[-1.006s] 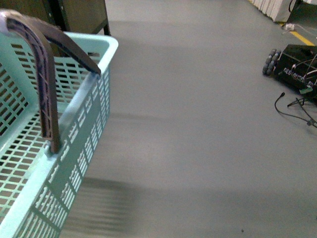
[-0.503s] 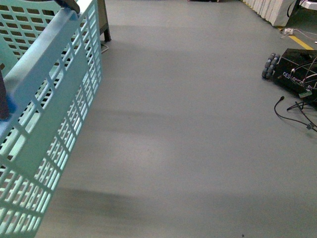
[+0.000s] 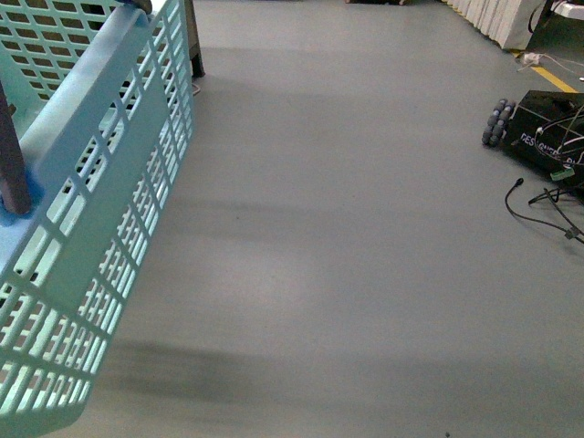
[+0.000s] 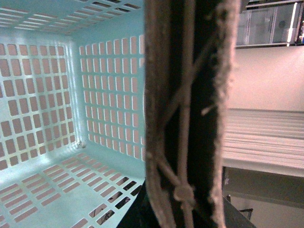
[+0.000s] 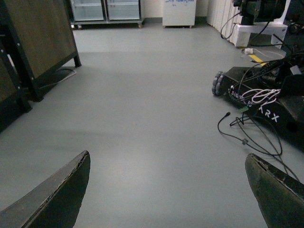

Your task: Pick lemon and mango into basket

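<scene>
The pale turquoise basket [image 3: 100,210] hangs tilted at the left of the front view, its slotted side wall facing me and lifted off the grey floor. In the left wrist view its empty slotted inside [image 4: 71,95] shows, with the brown handle [image 4: 185,109] right in front of the camera. My left gripper is shut on that handle; its fingers are hidden behind it. My right gripper [image 5: 168,190] is open and empty above bare floor. The lemon and the mango are out of view.
A black wheeled robot base [image 3: 547,128] with loose cables [image 3: 543,205] sits on the floor at the right, also seen in the right wrist view [image 5: 266,99]. A dark wooden table's legs [image 5: 28,52] stand at the far left. Grey floor [image 3: 347,228] lies between.
The basket has risen and swung left: earlier its rim and handle were in the front view, now mostly its side wall shows. The view has shifted a little.
</scene>
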